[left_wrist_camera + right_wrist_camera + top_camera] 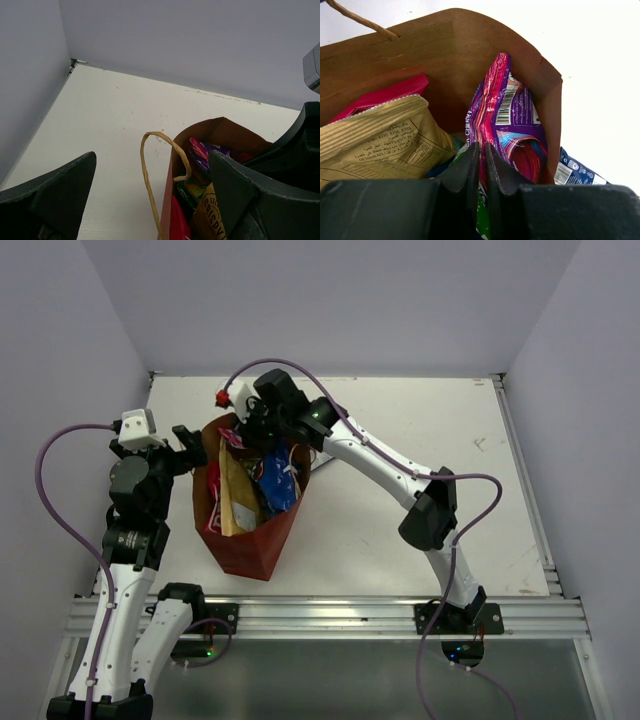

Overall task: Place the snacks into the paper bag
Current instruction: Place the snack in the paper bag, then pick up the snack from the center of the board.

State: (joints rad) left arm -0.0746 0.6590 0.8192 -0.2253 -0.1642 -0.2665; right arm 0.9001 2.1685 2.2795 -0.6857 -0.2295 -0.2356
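Observation:
The brown paper bag (250,545) with red sides stands open between my arms. Packets fill it: a tan-gold one (235,502), a blue one (278,485) and a pink-red one (385,97). My right gripper (482,147) reaches into the bag's far end, shut on the edge of a purple-pink packet (515,115) that stands upright against the bag's wall (420,50). A green packet (482,220) shows under its fingers. My left gripper (152,156) hangs open at the bag's left rim, holding nothing. The bag's tan loop handle (146,170) rises between its fingers.
A blue-and-white packet (577,170) shows just past the bag's wall on the right. The white table (420,410) ends in grey walls at the back and sides. A metal rail (330,615) runs along the near edge by the arm bases.

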